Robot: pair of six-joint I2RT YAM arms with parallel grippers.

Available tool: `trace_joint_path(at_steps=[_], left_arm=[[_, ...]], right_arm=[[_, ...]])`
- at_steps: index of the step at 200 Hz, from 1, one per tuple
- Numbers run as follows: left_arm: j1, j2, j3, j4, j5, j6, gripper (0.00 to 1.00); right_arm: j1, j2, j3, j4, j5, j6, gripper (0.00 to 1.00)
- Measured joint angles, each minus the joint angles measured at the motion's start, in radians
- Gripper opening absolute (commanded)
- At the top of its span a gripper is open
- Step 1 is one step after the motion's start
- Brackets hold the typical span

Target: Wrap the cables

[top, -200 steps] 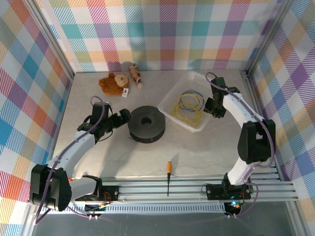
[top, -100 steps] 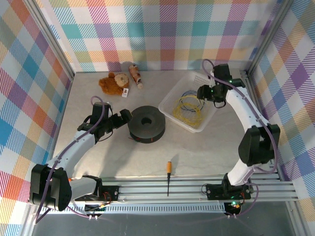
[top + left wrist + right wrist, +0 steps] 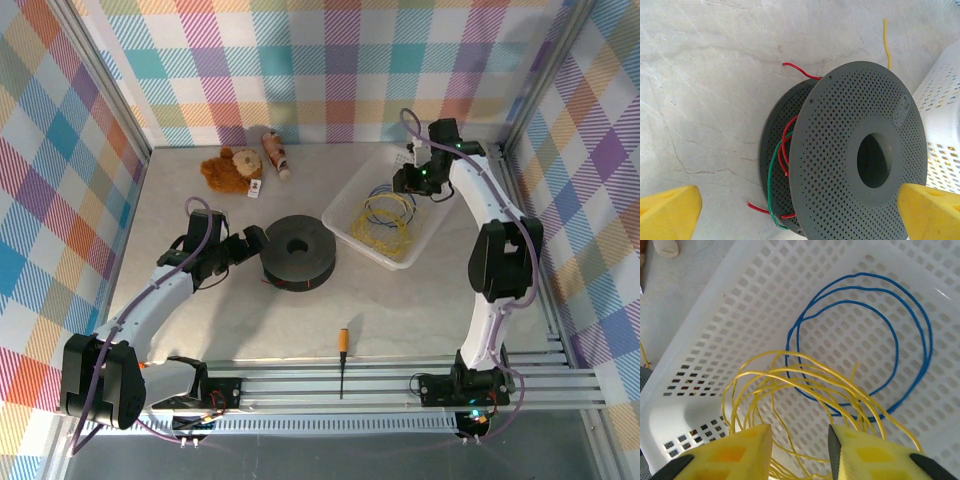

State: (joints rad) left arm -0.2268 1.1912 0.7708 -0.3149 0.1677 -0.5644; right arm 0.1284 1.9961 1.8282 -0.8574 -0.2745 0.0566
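Cables (image 3: 378, 228) are my job. On the counter (image 3: 270, 330) sits the grey reel (image 3: 320, 262), my left gripper (image 3: 255, 238) beside it, jaws wide apart and empty. The white basket (image 3: 352, 190) holds the yellow cables. They lie flat in round curls, pointing no one way, and I see no long side. My right gripper (image 3: 800, 450) hangs over them, jaws half open, strands below the gap and not pinched. I think this is the picking-up step. Next I must dip down, pinch one strand and lift softly.
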Motion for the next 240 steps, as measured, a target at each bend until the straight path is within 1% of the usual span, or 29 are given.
trace_joint_path(at_steps=[44, 59, 115, 132, 178, 208, 240], left_arm=[[0.000, 0.000, 0.000, -0.001, 0.000, 0.001, 1.00], [0.000, 0.000, 0.000, -0.001, 0.000, 0.003, 1.00], [0.000, 0.009, 0.000, 0.000, 0.000, 0.003, 1.00], [0.000, 0.017, 0.000, -0.001, 0.000, 0.003, 1.00], [0.000, 0.018, 0.000, -0.001, 0.000, 0.003, 1.00], [0.000, 0.019, 0.001, 0.000, 0.000, 0.003, 1.00], [0.000, 0.033, 0.002, 0.000, 0.000, 0.003, 1.00]], right_arm=[[0.000, 0.110, 0.077, -0.056, -0.023, -0.030, 0.36], [0.000, 0.132, 0.078, -0.073, -0.025, -0.039, 0.34], [0.010, 0.145, 0.062, -0.095, -0.045, -0.051, 0.32], [0.013, 0.145, 0.048, -0.095, -0.045, -0.054, 0.37], [0.016, 0.142, 0.020, -0.093, 0.008, -0.061, 0.43], [0.016, 0.102, -0.017, -0.083, 0.040, -0.053, 0.55], [0.016, 0.033, -0.034, -0.055, 0.060, -0.044, 0.57]])
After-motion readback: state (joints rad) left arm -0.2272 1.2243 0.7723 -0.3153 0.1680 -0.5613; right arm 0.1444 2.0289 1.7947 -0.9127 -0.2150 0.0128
